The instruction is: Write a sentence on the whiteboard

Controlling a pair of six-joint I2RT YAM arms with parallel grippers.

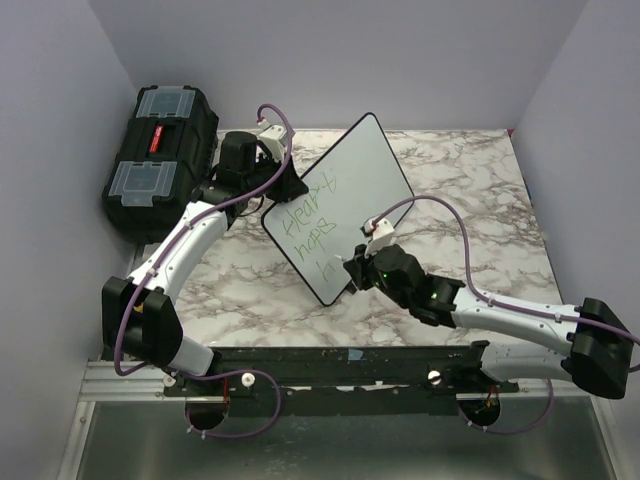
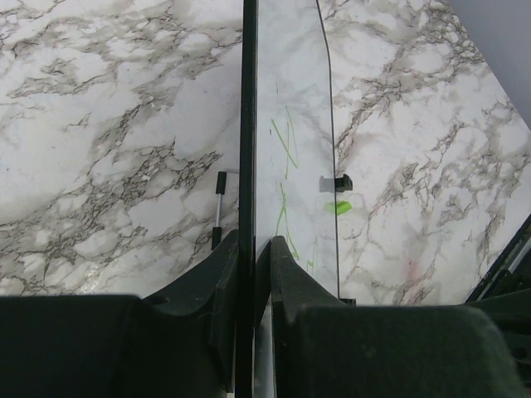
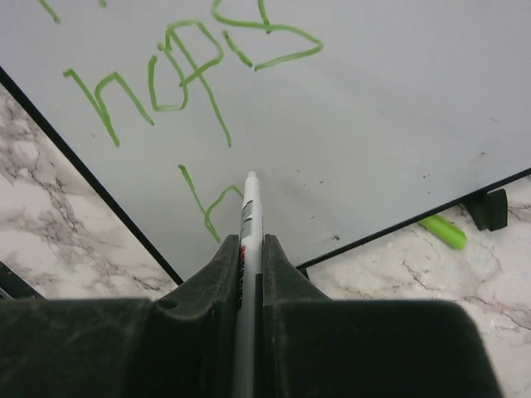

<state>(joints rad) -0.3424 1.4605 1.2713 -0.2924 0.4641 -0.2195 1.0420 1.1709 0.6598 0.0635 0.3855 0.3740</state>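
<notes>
The whiteboard [image 1: 350, 190] stands tilted on the marble desk [image 1: 470, 200], its edge clamped between the left fingers [image 2: 222, 269]. The right fingers [image 3: 222, 265] grip a marker [image 3: 249, 207], tip at the board. The sentence [image 1: 312, 225] shows two green lines and a third barely begun; its ending is probably yet to be written.

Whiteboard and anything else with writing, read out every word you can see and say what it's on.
"heart": green, top line on the whiteboard.
"hops": second line.
"h": third line, unfinished.
Red label on the toolbox: too small to read.
Print on the marker: blurred.
</notes>
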